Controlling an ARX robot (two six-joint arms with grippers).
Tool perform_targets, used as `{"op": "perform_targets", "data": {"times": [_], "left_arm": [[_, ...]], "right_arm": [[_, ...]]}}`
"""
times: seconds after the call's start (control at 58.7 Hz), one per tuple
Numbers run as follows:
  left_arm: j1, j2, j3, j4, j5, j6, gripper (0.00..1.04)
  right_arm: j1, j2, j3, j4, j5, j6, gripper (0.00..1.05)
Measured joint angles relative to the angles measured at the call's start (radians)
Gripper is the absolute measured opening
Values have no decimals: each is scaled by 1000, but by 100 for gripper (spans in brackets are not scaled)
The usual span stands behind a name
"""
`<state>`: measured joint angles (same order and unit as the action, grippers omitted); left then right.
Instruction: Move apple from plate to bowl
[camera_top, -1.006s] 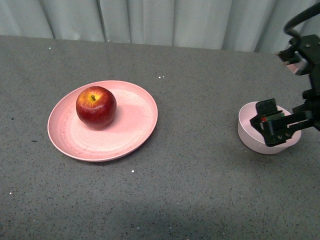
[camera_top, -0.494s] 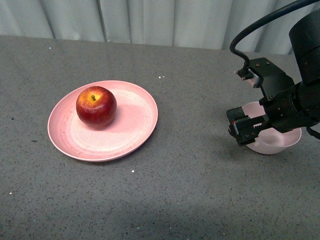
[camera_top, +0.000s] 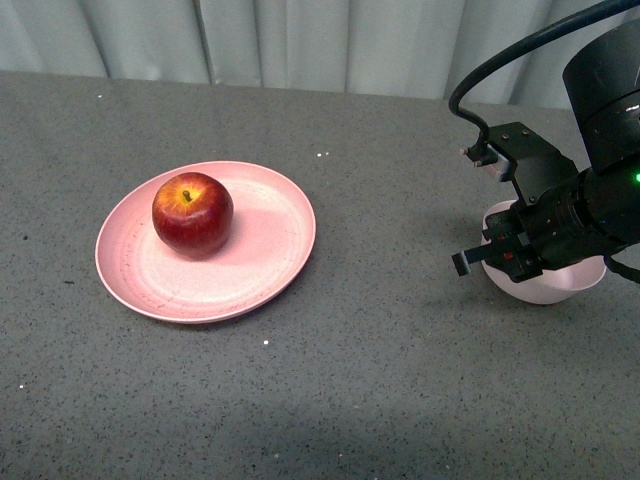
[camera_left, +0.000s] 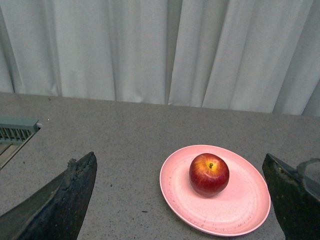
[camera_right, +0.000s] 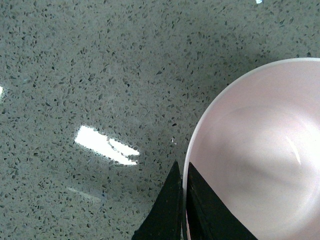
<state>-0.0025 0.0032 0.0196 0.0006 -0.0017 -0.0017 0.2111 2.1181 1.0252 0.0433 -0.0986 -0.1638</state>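
Observation:
The dark red apple (camera_top: 192, 213) sits on the far left part of the wide salmon-pink plate (camera_top: 250, 260) at the table's left. Both also show in the left wrist view, the apple (camera_left: 209, 174) on the plate (camera_left: 240, 210), ahead of my open, empty left gripper (camera_left: 185, 200), which does not appear in the front view. The small pale pink bowl (camera_top: 555, 285) is at the right. My right gripper (camera_top: 497, 255) is shut on the bowl's left rim. In the right wrist view the fingers (camera_right: 167, 210) pinch the bowl's rim (camera_right: 189, 150), one outside and one inside.
The grey speckled table (camera_top: 380, 380) stretches between plate and bowl. Pale curtains (camera_top: 300, 40) hang behind the far edge. A grey-green vented object (camera_left: 15, 131) lies at the table's edge in the left wrist view.
My right arm has swung in over the bowl and turned; the gripper has closed on the bowl's left rim. The bowl shifted slightly. Apple and plate have not moved.

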Motion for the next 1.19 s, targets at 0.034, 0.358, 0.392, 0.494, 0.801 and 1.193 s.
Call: {"op": "perform_targets", "data": {"times": [0.034, 0.358, 0.392, 0.494, 0.801, 1.193], "left_arm": [[0, 0, 0, 0, 0, 0, 98], [0, 0, 0, 0, 0, 0, 98], [0, 0, 0, 0, 0, 0, 98], [0, 0, 0, 0, 0, 0, 98], [0, 0, 0, 0, 0, 0, 98], [0, 0, 0, 0, 0, 0, 98]], "right_arm": [[0, -1, 1, 0, 0, 0, 1], [64, -105, 6, -15, -111, 42, 1], [80, -110, 13, -21, -129, 53, 1], [131, -107, 51, -34, -143, 78, 1], [214, -3, 163, -33, -178, 178, 1], [250, 61, 217, -49, -166, 222, 16]]}}
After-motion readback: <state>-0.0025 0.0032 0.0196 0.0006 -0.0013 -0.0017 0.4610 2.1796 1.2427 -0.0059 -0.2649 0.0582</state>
